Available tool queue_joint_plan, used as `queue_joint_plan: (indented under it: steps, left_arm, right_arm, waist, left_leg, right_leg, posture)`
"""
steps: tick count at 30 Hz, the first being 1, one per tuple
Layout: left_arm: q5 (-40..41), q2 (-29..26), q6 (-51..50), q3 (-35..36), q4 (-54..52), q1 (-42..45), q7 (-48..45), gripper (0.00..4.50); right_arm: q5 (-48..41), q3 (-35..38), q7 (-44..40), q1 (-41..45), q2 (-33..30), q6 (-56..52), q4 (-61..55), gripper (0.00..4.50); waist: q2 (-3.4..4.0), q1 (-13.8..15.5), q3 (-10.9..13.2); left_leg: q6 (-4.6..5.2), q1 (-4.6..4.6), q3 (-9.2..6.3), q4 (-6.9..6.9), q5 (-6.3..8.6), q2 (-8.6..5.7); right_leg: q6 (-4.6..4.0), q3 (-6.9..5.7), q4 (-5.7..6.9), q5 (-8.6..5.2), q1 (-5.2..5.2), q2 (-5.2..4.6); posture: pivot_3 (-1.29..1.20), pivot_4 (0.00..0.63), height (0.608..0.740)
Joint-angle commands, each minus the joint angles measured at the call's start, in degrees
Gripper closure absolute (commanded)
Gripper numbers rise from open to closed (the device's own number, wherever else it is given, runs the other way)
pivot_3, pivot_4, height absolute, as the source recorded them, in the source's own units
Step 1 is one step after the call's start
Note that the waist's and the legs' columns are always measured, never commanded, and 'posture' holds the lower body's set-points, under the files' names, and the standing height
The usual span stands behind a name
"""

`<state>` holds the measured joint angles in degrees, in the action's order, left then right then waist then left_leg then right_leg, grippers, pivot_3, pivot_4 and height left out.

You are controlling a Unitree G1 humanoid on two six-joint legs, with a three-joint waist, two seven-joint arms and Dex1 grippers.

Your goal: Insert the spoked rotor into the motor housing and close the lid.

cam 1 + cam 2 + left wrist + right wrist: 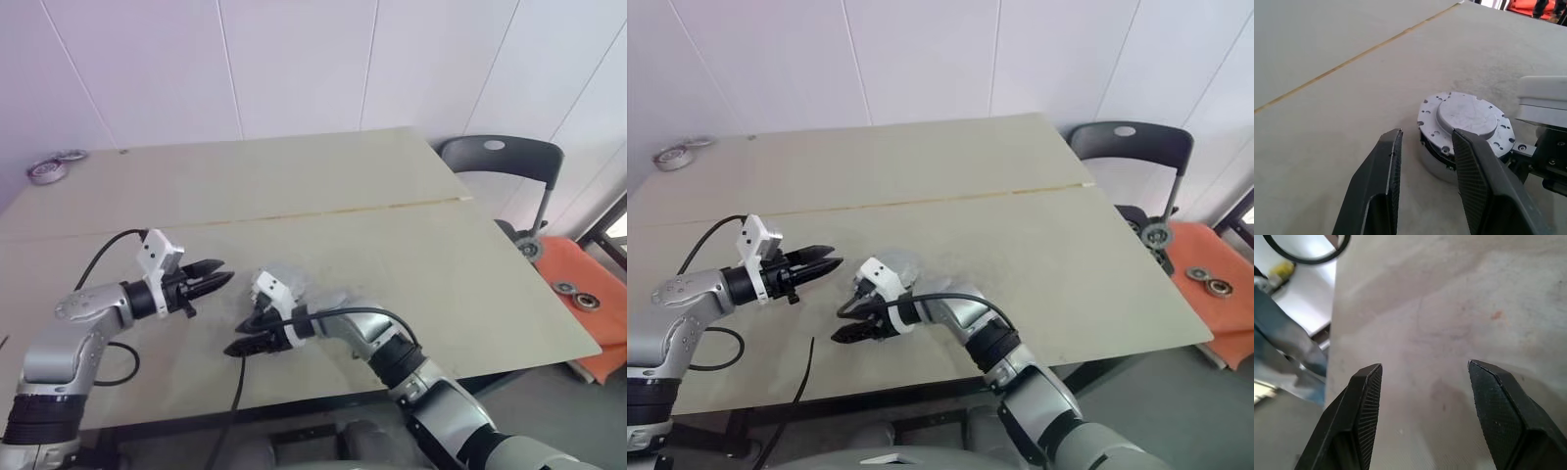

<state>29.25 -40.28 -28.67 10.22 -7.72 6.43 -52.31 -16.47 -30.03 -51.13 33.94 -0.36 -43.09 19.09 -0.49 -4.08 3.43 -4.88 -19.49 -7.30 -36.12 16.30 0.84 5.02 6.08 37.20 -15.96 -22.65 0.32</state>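
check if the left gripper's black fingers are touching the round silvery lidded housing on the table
Apart. The left wrist view shows bare table between the left gripper and the round silvery housing; nothing sits between the open fingers.

Hidden and cut-off items

We see the motor housing (1464,128) partly covered by a left gripper finger (1484,186); from the head camera the right gripper (257,333) and its wrist hide most of it. Small rings (576,294) beside the bench (470,264) are too small to identify.
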Motion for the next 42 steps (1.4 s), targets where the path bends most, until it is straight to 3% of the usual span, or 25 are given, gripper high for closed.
queue_joint_plan:
  steps: [1, 23, 27, 32, 37, 42]
  left_arm:
    - [0.6, -0.7, 0.3, 1.5, -1.8, 0.7, 0.1, 2.80]
    - [-0.8, -0.1, 2.2, -0.1, 2.9, 4.7, -1.1, 2.80]
    - [-1.0, 0.0, 2.2, -0.3, 3.2, 5.2, -1.1, 2.80]
    - [-1.0, 0.1, 2.1, 0.0, 2.8, 5.0, -1.3, 2.80]
    - [-0.9, 0.1, 2.2, 0.6, 2.2, 4.0, -1.3, 2.80]
    - [-1.1, 1.5, 3.6, 1.3, 1.6, 2.9, 0.6, 2.80]
  right_arm:
    - [0.9, 0.3, -1.2, 0.3, -1.6, 1.0, -3.0, 1.57]
    - [6.4, 3.7, -1.8, -0.9, -14.6, 9.2, -9.8, 1.57]
    - [6.8, 2.5, -5.1, -1.4, -16.6, 10.3, -10.5, 1.57]
    - [2.8, 1.7, -17.3, -1.6, -21.8, 9.3, -13.0, 1.57]
    - [4.1, 2.7, -24.0, 0.6, -25.1, 18.8, -10.4, 1.57]
    - [5.9, 9.6, -17.1, 8.6, -19.4, 34.2, 2.2, 1.57]
  waist:
    - [-0.02, 0.0, 0.0]
    - [-0.02, -0.1, 0.0]
    - [-0.02, 0.0, 0.0]
    - [-0.03, 0.0, 0.0]
    - [-0.03, -0.1, 0.0]
    - [0.02, -0.5, 0.1]
  left_leg:
    - [0.00, 0.00, 0.00, 0.00, 0.00, 0.00]
    - [0.00, -0.03, 0.00, 0.10, 0.00, -0.01]
    - [0.00, -0.03, 0.02, 0.09, 0.00, -0.01]
    - [0.00, -0.04, 0.02, 0.09, 0.00, -0.01]
    - [0.01, -0.02, 0.02, 0.08, 0.00, -0.01]
    - [0.00, 0.02, 0.03, 0.04, 0.00, 0.00]
  right_leg:
    - [0.00, 0.00, 0.00, 0.00, 0.00, 0.00]
    - [0.02, 0.00, -0.04, 0.01, -0.05, 0.00]
    - [0.03, 0.02, -0.06, 0.01, -0.04, -0.01]
    - [0.03, 0.01, -0.11, 0.01, -0.03, -0.01]
    - [0.03, 0.01, -0.11, 0.01, -0.01, -0.01]
    - [0.02, 0.02, -0.04, 0.01, -0.02, 0.01]
  posture:
    - [0.00, 0.000, 0.740]
    - [0.00, 0.000, 0.740]
    - [0.00, 0.000, 0.740]
    - [0.00, 0.000, 0.740]
    - [0.00, 0.000, 0.740]
    - [0.00, 0.000, 0.740]
